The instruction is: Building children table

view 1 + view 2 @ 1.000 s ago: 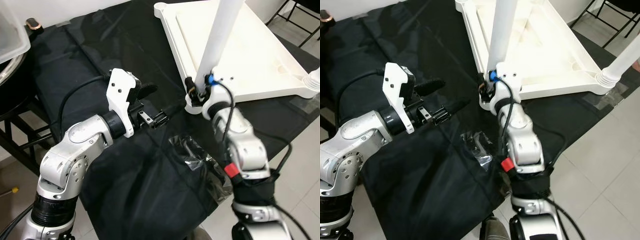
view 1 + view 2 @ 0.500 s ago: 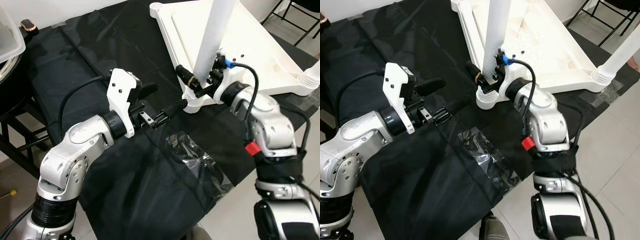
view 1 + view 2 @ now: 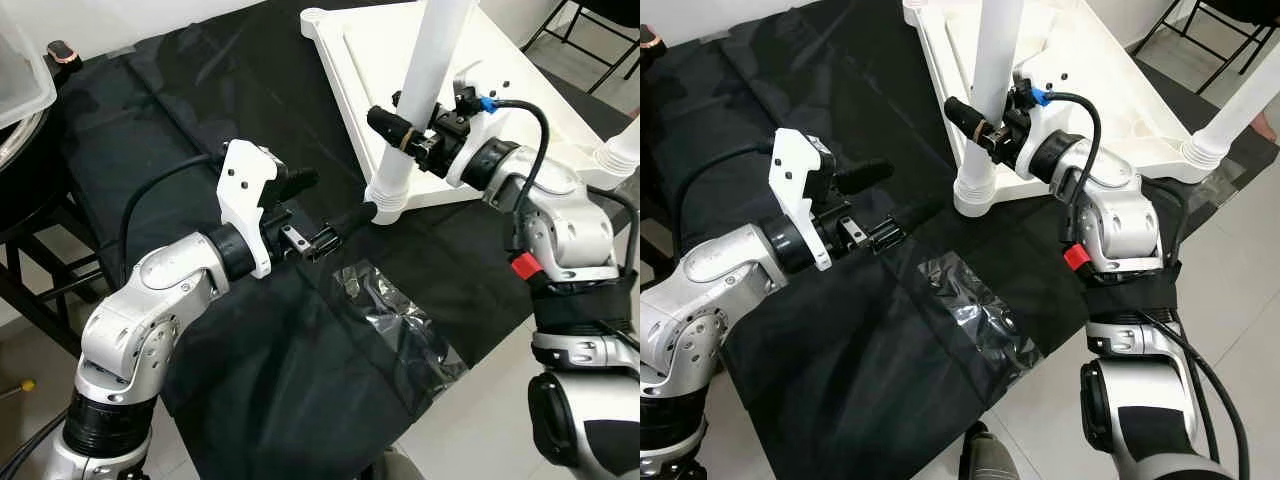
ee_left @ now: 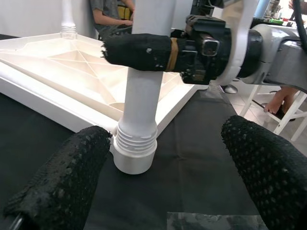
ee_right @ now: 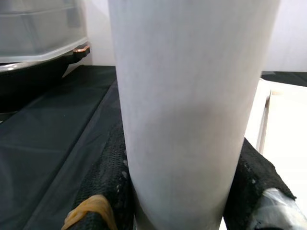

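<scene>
**Leg held at the corner socket, ready for the next turn**

Nearest you lies a crumpled clear plastic bag [image 3: 395, 325] on the black cloth [image 3: 150, 140] that covers the work surface. Just beyond it your left gripper [image 3: 330, 212] hovers low over the cloth with its fingers spread wide and nothing between them, pointing at the base of the leg and a little short of it.

Past that, the white leg [image 3: 425, 90] stands upright in the near corner of the upturned tabletop [image 3: 520, 120]. Its ribbed collar [image 4: 135, 143] sits at the socket. Your right gripper [image 3: 405, 130] is clamped around the leg partway up; from the wrist you see one finger [image 5: 108, 172] pressed to each side of it. A second leg [image 3: 1240, 105] already stands at the far right corner.

You look to be screwing this leg home. Next, I judge, you need to twist it about its own axis while keeping it vertical, or release and take a fresh hold. How much thread remains can't be told.
</scene>
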Motion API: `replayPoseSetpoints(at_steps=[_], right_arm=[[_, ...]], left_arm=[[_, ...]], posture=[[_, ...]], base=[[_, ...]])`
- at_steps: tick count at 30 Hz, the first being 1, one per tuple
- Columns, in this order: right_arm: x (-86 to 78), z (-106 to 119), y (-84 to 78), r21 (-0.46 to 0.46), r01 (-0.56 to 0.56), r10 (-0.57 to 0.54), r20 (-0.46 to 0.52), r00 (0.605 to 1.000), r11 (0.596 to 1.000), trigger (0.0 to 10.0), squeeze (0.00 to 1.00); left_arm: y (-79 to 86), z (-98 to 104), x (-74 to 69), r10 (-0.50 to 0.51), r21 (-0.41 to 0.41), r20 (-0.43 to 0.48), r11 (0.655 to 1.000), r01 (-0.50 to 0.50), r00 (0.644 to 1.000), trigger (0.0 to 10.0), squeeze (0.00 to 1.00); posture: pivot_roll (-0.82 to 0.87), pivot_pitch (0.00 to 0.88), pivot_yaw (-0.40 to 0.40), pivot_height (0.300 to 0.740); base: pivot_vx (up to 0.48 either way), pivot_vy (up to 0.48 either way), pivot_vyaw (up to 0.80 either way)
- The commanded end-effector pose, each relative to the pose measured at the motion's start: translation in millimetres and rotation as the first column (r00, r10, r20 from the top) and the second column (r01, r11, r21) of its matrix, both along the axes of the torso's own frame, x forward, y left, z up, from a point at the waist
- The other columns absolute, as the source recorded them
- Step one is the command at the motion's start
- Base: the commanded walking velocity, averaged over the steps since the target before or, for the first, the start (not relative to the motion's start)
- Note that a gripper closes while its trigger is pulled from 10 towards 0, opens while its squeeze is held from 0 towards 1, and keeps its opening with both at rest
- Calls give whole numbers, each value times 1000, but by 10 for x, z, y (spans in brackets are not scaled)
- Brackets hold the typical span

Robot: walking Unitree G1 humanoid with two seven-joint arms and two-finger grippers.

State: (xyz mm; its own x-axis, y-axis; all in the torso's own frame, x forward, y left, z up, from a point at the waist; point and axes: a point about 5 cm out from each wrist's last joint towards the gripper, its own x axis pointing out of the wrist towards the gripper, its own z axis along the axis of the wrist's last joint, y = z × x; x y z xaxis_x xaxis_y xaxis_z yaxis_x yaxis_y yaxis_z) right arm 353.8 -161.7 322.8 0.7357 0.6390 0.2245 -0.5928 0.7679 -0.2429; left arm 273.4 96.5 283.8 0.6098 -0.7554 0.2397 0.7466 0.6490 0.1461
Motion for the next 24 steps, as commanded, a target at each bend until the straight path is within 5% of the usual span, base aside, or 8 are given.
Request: replayPoseSetpoints(at_steps=[1, 3, 4, 5, 8, 18, 19, 24], right_arm=[[-32, -140, 15, 14, -1, 1, -52, 999, 1000, 0, 0], [-74, -382, 104, 82, 171, -163, -98, 982, 982, 0, 0], [-85, -556, 62, 127, 405, -386, -151, 910, 905, 0, 0], [-85, -556, 62, 127, 405, -386, -151, 910, 905, 0, 0], [-322, -1170, 190, 52, 641, -595, -319, 738, 766, 0, 0], [-234, -1106, 365, 78, 613, -564, -314, 764, 786, 0, 0], [-231, -1077, 373, 66, 612, -568, -303, 765, 788, 10000, 0], [-270, -1063, 386, 41, 616, -583, -282, 762, 786, 10000, 0]], left_arm=[[-3, -40, -39, -8, 7, -11, 1000, 8, 1000, 10000, 0], [-1, -47, -38, -6, 8, -10, 1000, 6, 1000, 10000, 0], [4, -48, -36, -6, 8, -9, 1000, 6, 1000, 10000, 0], [4, -48, -36, -6, 8, -9, 1000, 6, 1000, 10000, 0], [-4, -33, -33, -4, 2, -3, 1000, 4, 1000, 10000, 0], [-20, -3, -38, -15, -4, 10, 1000, 15, 1000, 10000, 0], [-20, -2, -35, -17, -5, 10, 1000, 17, 1000, 10000, 0], [-23, -11, -39, -17, -4, 8, 1000, 17, 1000, 10000, 0]], posture=[[38, 322, -20, 740], [45, 322, -30, 740], [41, 320, -34, 740], [41, 320, -34, 740], [47, 310, -31, 740], [42, 287, -22, 740], [42, 290, -21, 740], [41, 293, -20, 740]], base=[[0, 0, 0], [0, 0, 0], [0, 0, 0], [0, 0, 0], [0, 0, 0], [0, 0, 0], [0, 0, 0], [0, 0, 0]])
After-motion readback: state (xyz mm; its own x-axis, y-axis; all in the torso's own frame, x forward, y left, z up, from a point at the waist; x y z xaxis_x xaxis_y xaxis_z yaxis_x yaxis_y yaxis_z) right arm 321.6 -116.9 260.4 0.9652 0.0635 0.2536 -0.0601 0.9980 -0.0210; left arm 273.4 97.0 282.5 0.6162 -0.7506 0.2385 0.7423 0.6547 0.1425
